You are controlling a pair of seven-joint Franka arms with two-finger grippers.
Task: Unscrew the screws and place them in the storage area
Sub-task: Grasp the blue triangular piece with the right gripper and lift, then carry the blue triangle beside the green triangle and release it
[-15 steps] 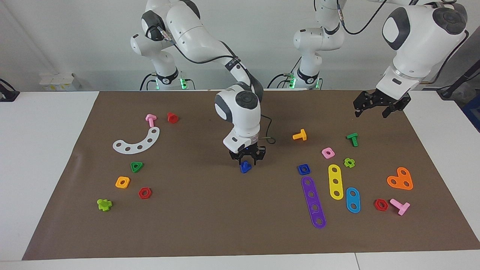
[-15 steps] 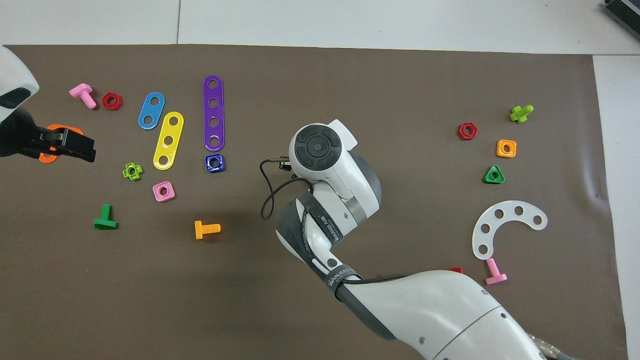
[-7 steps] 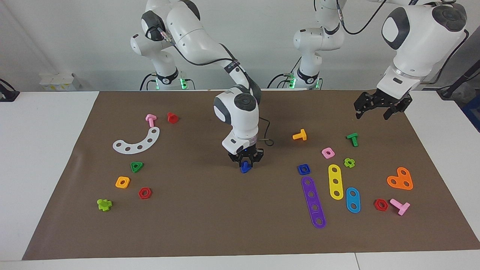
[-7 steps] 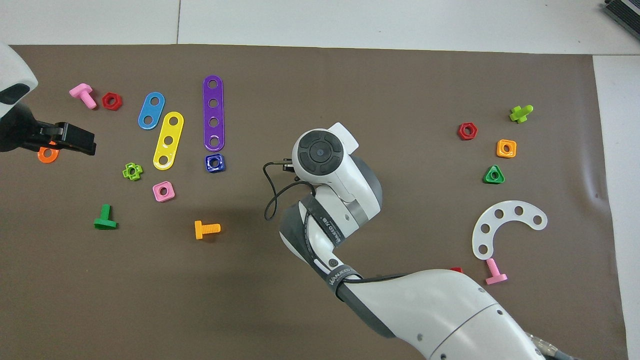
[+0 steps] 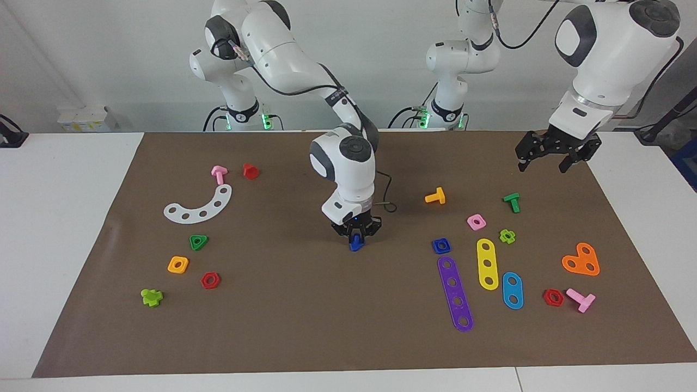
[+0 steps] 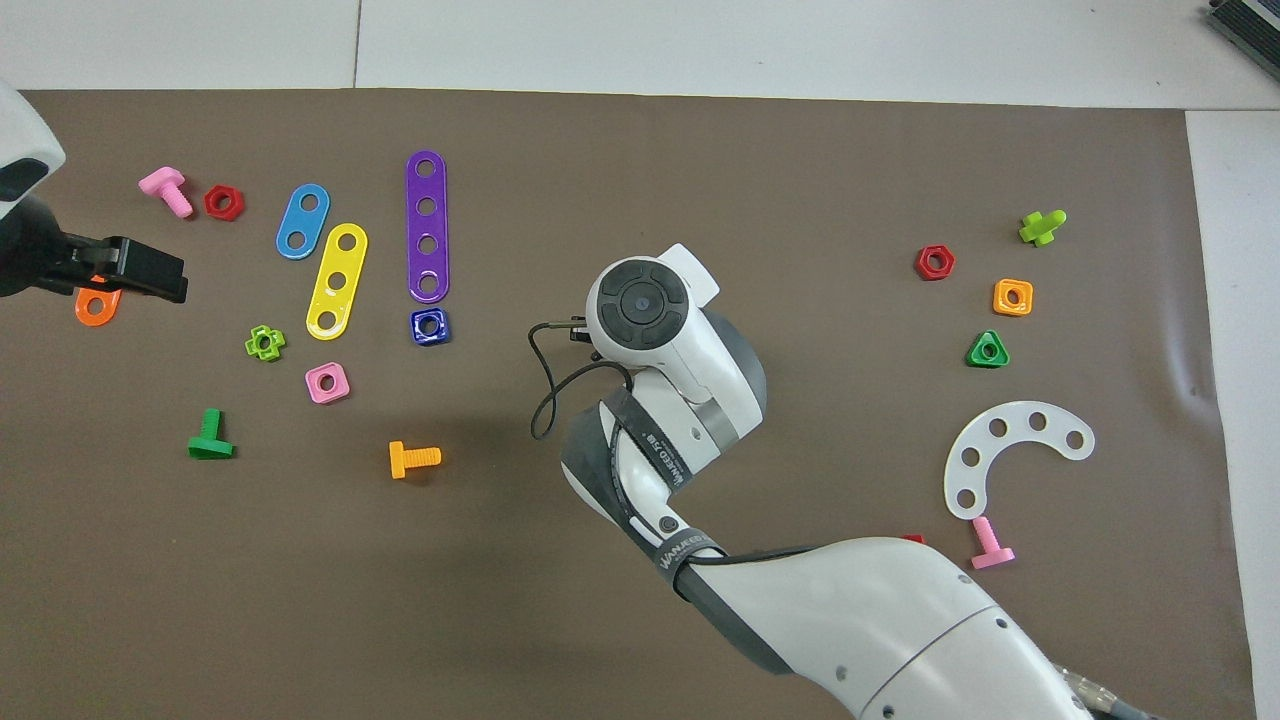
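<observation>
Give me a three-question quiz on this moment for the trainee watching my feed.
1. True or false: the right gripper is shut on the blue screw at mid-mat.
2. Which nut lies nearest the white strip? A) green triangle nut B) blue square nut C) pink square nut
3. Fill in: the left gripper hangs ____ over the mat's corner.

Key: 1 true. 2 A. 3 open.
</observation>
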